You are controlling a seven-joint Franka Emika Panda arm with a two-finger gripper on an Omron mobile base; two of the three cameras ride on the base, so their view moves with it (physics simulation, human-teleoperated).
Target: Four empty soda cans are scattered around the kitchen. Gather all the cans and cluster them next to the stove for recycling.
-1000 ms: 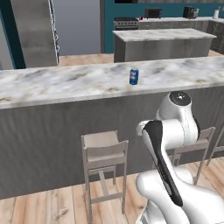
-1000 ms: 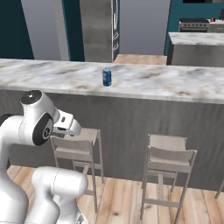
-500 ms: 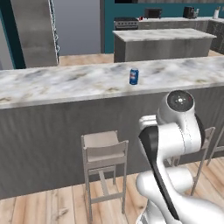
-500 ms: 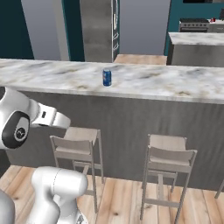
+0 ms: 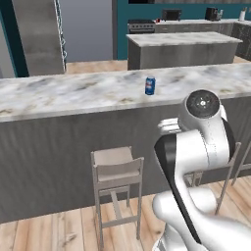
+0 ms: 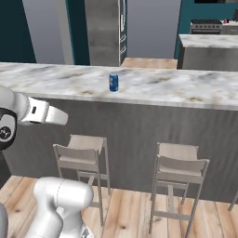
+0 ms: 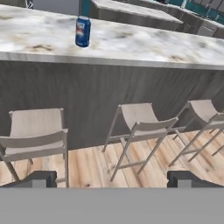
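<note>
One blue soda can (image 5: 150, 86) with a white band stands upright on the long marble bar counter (image 5: 73, 95), near its middle. It also shows in the right base view (image 6: 113, 82) and at the upper left of the hand view (image 7: 82, 31). My gripper (image 7: 113, 179) is open and empty, its two dark fingertips (image 7: 40, 178) spread wide. It hangs low on the near side of the counter, well short of the can and below it. A black stove (image 5: 141, 25) stands far back against the teal wall, also in the right base view (image 6: 207, 26).
Grey bar stools (image 5: 116, 171) (image 6: 179, 176) (image 7: 140, 127) line the near side of the counter over a wooden floor. A second marble island (image 5: 184, 46) lies behind the counter. A tall steel fridge (image 6: 104, 30) stands at the back.
My arm has swung round: its upper links rose and turned, moving right in the left base view and left in the right base view. The can stayed put.
</note>
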